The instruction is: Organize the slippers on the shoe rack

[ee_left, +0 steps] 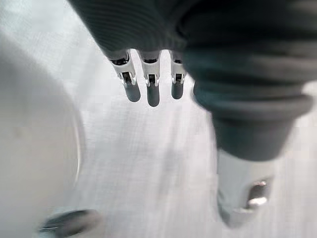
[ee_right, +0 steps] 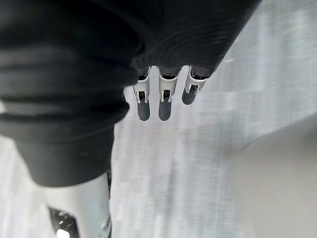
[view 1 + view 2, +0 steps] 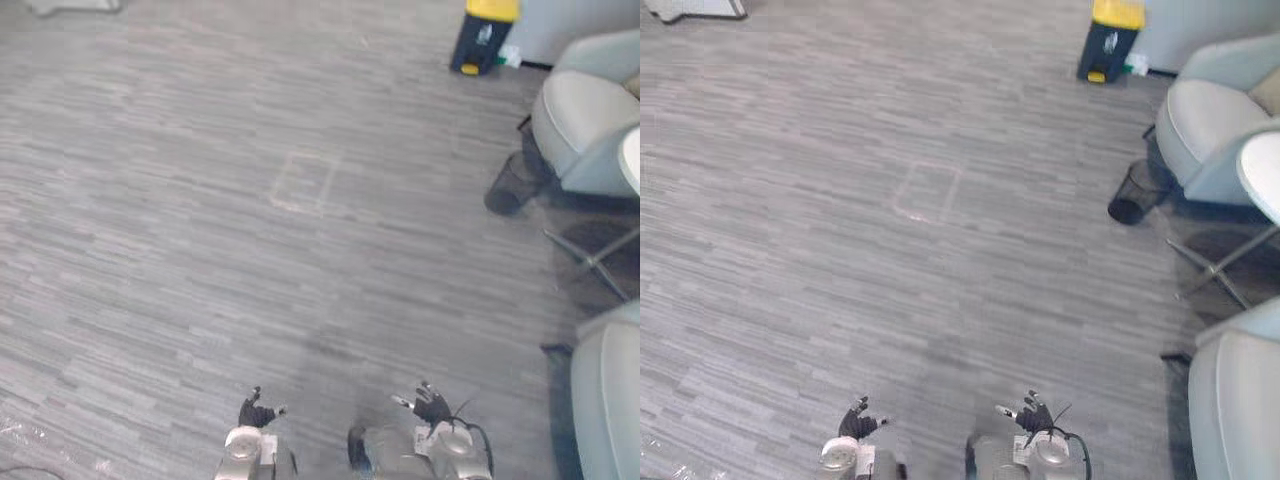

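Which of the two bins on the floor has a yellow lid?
The dark bin farthest away; the black mesh basket beside the armchair has none.

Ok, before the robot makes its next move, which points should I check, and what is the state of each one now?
1. Free left hand: ok, fingers straight, nothing held.
2. Free right hand: ok, fingers straight, nothing held.
3. Slippers and shoe rack located: not ok; the head camera faces grey floor.
4. Room to step straight ahead: ok.
5. Room on the right side: not ok; an armchair and a black waste basket stand there.
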